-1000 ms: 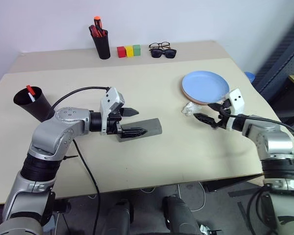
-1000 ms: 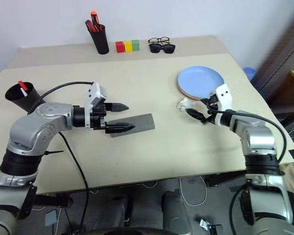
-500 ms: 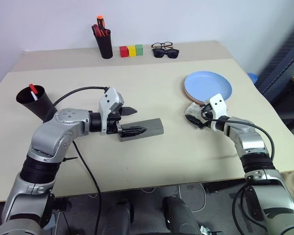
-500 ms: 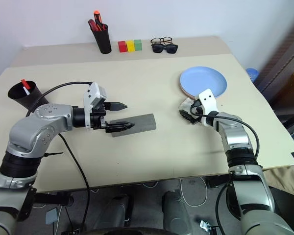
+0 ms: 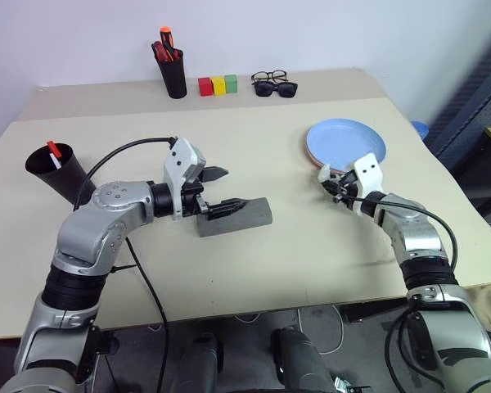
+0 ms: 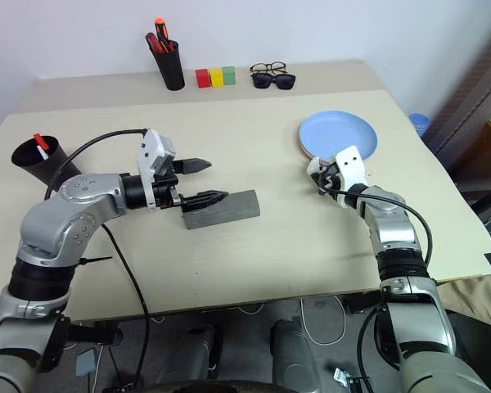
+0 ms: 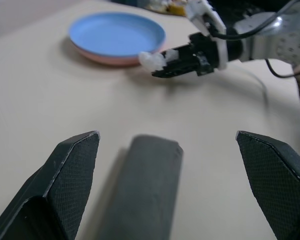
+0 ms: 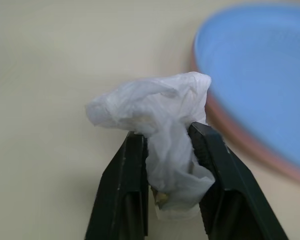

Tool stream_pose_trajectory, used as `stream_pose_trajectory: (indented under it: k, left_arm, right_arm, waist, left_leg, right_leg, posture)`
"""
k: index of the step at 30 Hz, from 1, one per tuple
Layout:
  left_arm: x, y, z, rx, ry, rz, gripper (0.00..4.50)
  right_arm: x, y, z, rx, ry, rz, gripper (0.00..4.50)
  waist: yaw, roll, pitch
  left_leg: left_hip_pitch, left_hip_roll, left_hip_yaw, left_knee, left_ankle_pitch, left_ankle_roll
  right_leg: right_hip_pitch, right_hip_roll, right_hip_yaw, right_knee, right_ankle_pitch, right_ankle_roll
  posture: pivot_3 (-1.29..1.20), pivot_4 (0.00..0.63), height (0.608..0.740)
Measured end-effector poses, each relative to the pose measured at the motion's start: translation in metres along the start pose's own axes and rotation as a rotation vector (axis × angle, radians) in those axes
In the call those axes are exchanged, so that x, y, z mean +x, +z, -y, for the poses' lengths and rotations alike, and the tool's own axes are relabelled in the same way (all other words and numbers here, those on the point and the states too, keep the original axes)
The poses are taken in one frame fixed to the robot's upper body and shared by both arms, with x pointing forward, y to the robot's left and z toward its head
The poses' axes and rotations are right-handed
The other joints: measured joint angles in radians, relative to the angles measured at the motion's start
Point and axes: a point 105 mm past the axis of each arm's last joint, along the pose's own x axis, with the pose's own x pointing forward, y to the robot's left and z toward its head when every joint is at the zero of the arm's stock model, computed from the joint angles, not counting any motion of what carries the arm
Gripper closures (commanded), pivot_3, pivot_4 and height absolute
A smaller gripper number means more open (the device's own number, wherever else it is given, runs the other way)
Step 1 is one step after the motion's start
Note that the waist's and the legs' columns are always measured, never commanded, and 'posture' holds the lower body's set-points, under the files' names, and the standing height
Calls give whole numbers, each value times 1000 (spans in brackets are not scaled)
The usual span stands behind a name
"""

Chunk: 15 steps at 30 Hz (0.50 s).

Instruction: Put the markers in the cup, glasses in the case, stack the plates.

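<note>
The grey case (image 5: pixel 233 217) lies closed on the middle of the table. My left gripper (image 5: pixel 229 190) is open, held well above the case. My right gripper (image 5: pixel 331 187) is shut on a crumpled white tissue (image 8: pixel 160 115), held low beside the plates. The light blue plate (image 5: pixel 346 145) rests on the salmon pink plate (image 7: pixel 110 59). The black cup (image 5: pixel 56 173) leans at the far left with a red-capped marker (image 5: pixel 54 153) in it. The wire-frame glasses (image 5: pixel 266 77) lie at the back.
At the back stand a tall black pen holder (image 5: pixel 172 75) with red and orange pens, a row of red, yellow and green blocks (image 5: pixel 216 84), and black sunglasses (image 5: pixel 278 89) in front of the glasses. A black cable (image 5: pixel 143 274) hangs off the table's front edge.
My right gripper moved in toward the tissue beside the plates and closed on it. My left gripper stays open at the case.
</note>
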Motion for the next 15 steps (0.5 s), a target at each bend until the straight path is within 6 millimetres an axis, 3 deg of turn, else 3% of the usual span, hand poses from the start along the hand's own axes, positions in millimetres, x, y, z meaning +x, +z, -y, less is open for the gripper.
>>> stream_pose_trajectory:
  k: [4, 8, 12, 15]
  left_arm:
    - [-1, 4, -5, 68, 62, 65, 0]
    - [-3, -1, -8, 67, 93, 62, 0]
    - [-6, -5, -10, 52, 127, 59, 0]
    - [-8, -8, -9, 38, 154, 49, 0]
  right_arm:
    - [11, 36, 18, -28, -50, 94, 3344]
    - [21, 59, 43, -60, -132, 117, 3344]
    - [26, 50, 54, -51, -199, 68, 3344]
    - [26, 35, 58, -42, -238, 3, 2479]
  waist:
    - [-2, 0, 0]
    - [0, 0, 0]
    - [0, 0, 0]
    - [0, 0, 0]
  left_leg:
    - [1, 0, 1, 0, 0, 0]
    - [1, 0, 1, -1, 0, 0]
    - [-1, 0, 1, -2, 0, 0]
    - [-3, 0, 1, -3, 0, 0]
  right_leg:
    - [0, 0, 1, 0, 0, -1]
    - [0, 0, 1, -1, 0, -1]
    - [0, 0, 1, -5, 0, 0]
    - [-1, 0, 1, -7, 0, 0]
  posture:
    - [0, 150, 740]
    - [0, 150, 740]
    - [0, 150, 740]
    - [0, 150, 740]
